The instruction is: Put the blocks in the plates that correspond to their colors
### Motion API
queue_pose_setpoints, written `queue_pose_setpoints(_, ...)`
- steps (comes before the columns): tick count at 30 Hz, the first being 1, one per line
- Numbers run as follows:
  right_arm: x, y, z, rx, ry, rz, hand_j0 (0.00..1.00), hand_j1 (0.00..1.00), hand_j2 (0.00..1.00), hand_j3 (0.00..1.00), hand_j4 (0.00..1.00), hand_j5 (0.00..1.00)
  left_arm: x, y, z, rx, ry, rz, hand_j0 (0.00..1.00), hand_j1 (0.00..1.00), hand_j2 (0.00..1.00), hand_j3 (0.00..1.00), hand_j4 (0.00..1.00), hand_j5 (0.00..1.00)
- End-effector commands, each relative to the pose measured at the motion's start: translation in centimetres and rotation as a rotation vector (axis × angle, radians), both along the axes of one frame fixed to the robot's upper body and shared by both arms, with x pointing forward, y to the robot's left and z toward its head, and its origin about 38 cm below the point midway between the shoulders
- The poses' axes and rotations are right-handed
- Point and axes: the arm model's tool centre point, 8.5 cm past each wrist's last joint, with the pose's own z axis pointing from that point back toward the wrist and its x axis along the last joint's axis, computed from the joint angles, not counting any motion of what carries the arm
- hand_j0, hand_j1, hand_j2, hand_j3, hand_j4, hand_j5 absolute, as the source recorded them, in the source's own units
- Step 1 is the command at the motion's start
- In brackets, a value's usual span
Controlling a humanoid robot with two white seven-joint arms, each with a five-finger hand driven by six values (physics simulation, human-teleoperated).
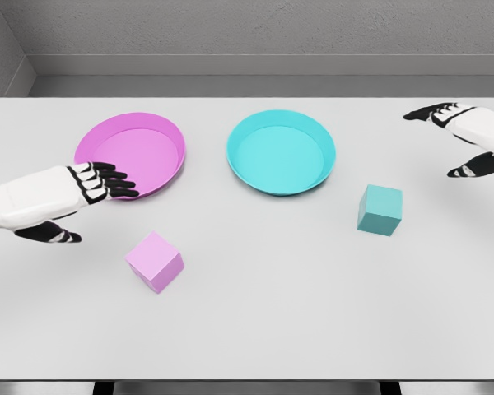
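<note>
A pink block (pixel 154 261) sits nearest the camera on the white counter (pixel 272 313), left of center, resting free with one corner turned toward the viewer. Just above and to its left, the left robot hand (pixel 90 193) reaches in from the picture's left edge on a white forearm, its dark fingers (pixel 115 183) stretched out flat and apart, the thumb (pixel 51 234) hanging lower and well separated; it holds nothing. The fingertips overlap the near rim of the pink plate (pixel 132 152), though whether they touch it cannot be told. The pink block lies apart from the hand, below the plate.

At the far right, the right robot hand (pixel 461 140) enters from the right edge, raised toward the back of the counter, fingers (pixel 428 112) extended leftward and thumb (pixel 476 167) spread wide below, gripping nothing. A teal block (pixel 379 209) stands on the counter below and to the left of this hand, well apart from it, and just beside the lower right rim of the teal plate (pixel 281 152).

The two shallow plates sit side by side toward the back of the counter, pink left, teal right, near each other but not touching. Both blocks remain outside the plates. A gray wall (pixel 255 33) closes the scene behind.
</note>
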Motion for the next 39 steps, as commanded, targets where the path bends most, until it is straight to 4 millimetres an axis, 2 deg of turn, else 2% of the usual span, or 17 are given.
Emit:
queue_pose_setpoints(1, 0.0, 0.3, -0.1, 0.005, 0.003, 0.004, 1.0, 1.0, 1.0, 1.0, 1.0, 1.0, 0.0, -0.2, -0.3, 0.007, 0.017, -0.005, 1.0, 1.0, 1.0, 1.0, 1.0, 1.0)
queue_pose_setpoints(6, 0.5, 0.0, 1.0, -0.003, -0.02, -0.002, 1.0, 1.0, 1.0, 1.0, 1.0, 1.0, 0.0, -0.9, -0.9, 0.033, 0.049, -0.025, 1.0, 1.0, 1.0, 1.0, 1.0, 1.0)
queue_pose_setpoints(10, 0.6, -0.1, 1.0, -0.054, -0.025, -0.011, 1.0, 1.0, 1.0, 1.0, 1.0, 1.0, -0.1, -3.8, -3.2, 0.044, 0.122, -0.096, 1.0, 1.0, 1.0, 1.0, 1.0, 1.0)
queue_pose_setpoints(12, 0.8, 0.6, 2.0, -0.064, -0.051, 0.008, 1.0, 1.0, 1.0, 1.0, 1.0, 1.0, -0.4, -4.2, -3.9, 0.047, 0.146, -0.11, 1.0, 1.0, 1.0, 1.0, 1.0, 1.0)
queue_pose_setpoints(14, 0.4, 2.4, 2.5, -0.111, -0.079, 0.059, 1.0, 1.0, 1.0, 1.0, 1.0, 1.0, -0.3, -4.7, -3.9, 0.044, 0.147, -0.122, 1.0, 1.0, 1.0, 1.0, 1.0, 1.0)
queue_pose_setpoints(16, 0.1, 3.4, 2.0, -0.145, -0.078, 0.083, 1.0, 1.0, 1.0, 1.0, 1.0, 1.0, 0.0, -4.7, -3.5, 0.048, 0.146, -0.122, 1.0, 1.0, 1.0, 1.0, 1.0, 1.0)
queue_pose_setpoints(18, -0.1, 4.9, 0.5, -0.193, -0.042, 0.132, 1.0, 1.0, 1.0, 1.0, 1.0, 1.0, 0.0, -4.7, -3.3, 0.027, 0.159, -0.123, 1.0, 1.0, 1.0, 1.0, 1.0, 1.0)
queue_pose_setpoints(19, -0.3, 6.1, 0.0, -0.266, -0.049, 0.162, 1.0, 1.0, 1.0, 1.0, 1.0, 1.0, 0.0, -4.8, -3.2, 0.024, 0.161, -0.123, 1.0, 1.0, 1.0, 1.0, 1.0, 1.0)
queue_pose_setpoints(23, -1.0, 8.4, -0.9, -0.427, -0.077, 0.222, 1.0, 1.0, 1.0, 1.0, 1.0, 1.0, -0.1, -5.3, -3.6, 0.01, 0.169, -0.133, 1.0, 1.0, 1.0, 1.0, 1.0, 1.0)
queue_pose_setpoints(27, -1.7, 8.1, -1.3, -0.538, -0.072, 0.241, 1.0, 1.0, 1.0, 1.0, 1.0, 1.0, -0.2, -6.1, -4.1, -0.004, 0.177, -0.15, 1.0, 1.0, 1.0, 1.0, 1.0, 1.0)
queue_pose_setpoints(31, -2.6, 9.5, -1.8, -0.562, -0.073, 0.3, 1.0, 1.0, 1.0, 1.0, 1.0, 1.0, -0.3, -6.4, -4.4, -0.001, 0.184, -0.157, 1.0, 1.0, 1.0, 1.0, 1.0, 1.0)
queue_pose_setpoints(35, -3.2, 9.6, -2.4, -0.599, -0.052, 0.329, 1.0, 1.0, 1.0, 1.0, 1.0, 1.0, -0.4, -6.6, -4.9, 0.01, 0.196, -0.166, 1.0, 1.0, 1.0, 1.0, 1.0, 1.0)
queue_pose_setpoints(39, -3.6, 10.2, -4.1, -0.653, -0.029, 0.36, 1.0, 1.0, 1.0, 1.0, 1.0, 1.0, -0.5, -7.2, -5.2, 0.013, 0.206, -0.179, 1.0, 1.0, 1.0, 1.0, 1.0, 1.0)
